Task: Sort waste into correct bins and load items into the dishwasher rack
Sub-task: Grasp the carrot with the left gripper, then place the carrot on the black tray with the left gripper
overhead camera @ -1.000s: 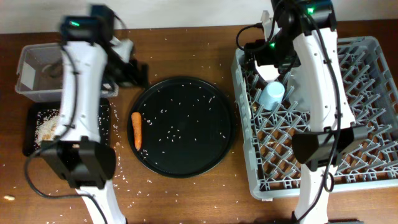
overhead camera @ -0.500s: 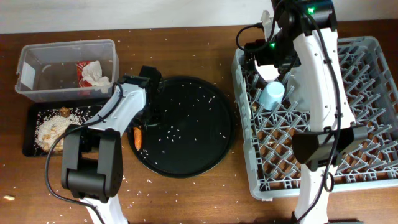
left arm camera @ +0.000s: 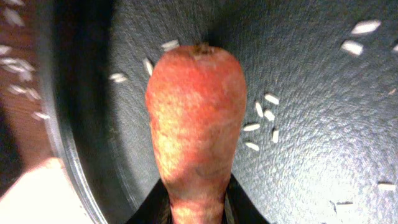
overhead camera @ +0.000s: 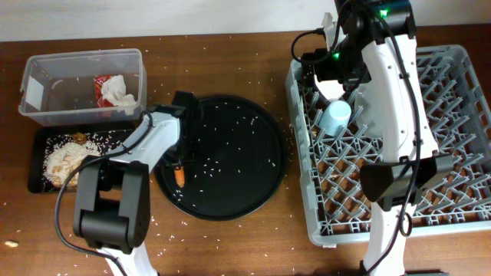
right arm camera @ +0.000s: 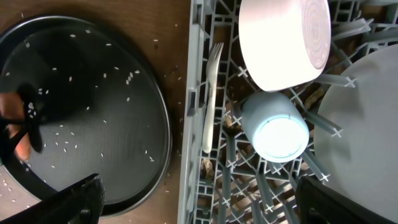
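**Desk:** Overhead first. What do you have?

**Me:** I see the left gripper (overhead camera: pixel 181 162) low over the left side of the round black tray (overhead camera: pixel 245 192). The tip of the orange carrot (overhead camera: pixel 180 176) shows just under it. At back left, the clear tub (overhead camera: pixel 65 96) holds the red-and-white wrapper (overhead camera: pixel 103 82) and the crumpled napkin (overhead camera: pixel 120 93). Just in front of it, the shallow black tray (overhead camera: pixel 37 182) carries a heap of rice grains (overhead camera: pixel 61 159) and the brown lump (overhead camera: pixel 79 138). The rack (overhead camera: pixel 453 115) fills the right side, with the light-blue cup (overhead camera: pixel 335 117) in its back-left part. My right arm reaches over that corner.

**Desk:** Left wrist?

**Me:** The carrot fills the view. Its middle is pinched between my two dark fingers (left arm camera: pixel 146 211), so that hand is clamped on it. The thick end points away, above the round tray's floor near the rim. Loose grains lie around it.

**Desk:** Right wrist?

**Me:** The right gripper (right arm camera: pixel 199 183) is spread wide and holds nothing. It hangs over the rack's left wall. Inside the rack I log the white bowl (right arm camera: pixel 283 40) and the cup just below it. The grey plate (right arm camera: pixel 360 143) is to the right and a white fork (right arm camera: pixel 210 93) to the left. The carrot shows at the far left edge.
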`<state>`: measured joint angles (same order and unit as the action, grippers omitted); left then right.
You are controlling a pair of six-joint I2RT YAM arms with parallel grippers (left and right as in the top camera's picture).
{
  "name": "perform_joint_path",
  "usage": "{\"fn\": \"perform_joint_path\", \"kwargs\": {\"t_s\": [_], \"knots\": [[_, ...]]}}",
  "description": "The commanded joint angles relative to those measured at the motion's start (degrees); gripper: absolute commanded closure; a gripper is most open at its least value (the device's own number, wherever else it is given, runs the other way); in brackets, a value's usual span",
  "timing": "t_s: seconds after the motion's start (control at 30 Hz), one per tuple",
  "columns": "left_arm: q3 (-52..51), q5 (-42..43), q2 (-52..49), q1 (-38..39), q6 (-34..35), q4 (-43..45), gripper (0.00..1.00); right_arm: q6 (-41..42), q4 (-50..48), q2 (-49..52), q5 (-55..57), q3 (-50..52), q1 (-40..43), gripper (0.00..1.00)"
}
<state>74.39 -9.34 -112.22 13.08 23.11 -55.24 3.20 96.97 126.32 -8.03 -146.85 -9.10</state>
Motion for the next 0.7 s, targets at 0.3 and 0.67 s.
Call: {"fn": "perform_joint_path", "kwargs": {"t_s": [0.3, 0.67], "knots": [[30.6, -10.8, 10.8, -19.2, -0.8, -24.9, 0.99, 0.0, 0.3, -0.3, 1.0, 0.0, -0.2, 0.03], [-4.7, -4.8, 10.7, -28.2, -0.8, 12.2, 0.9, 0.0, 0.3, -0.3, 1.0, 0.0, -0.2, 0.02]]}}
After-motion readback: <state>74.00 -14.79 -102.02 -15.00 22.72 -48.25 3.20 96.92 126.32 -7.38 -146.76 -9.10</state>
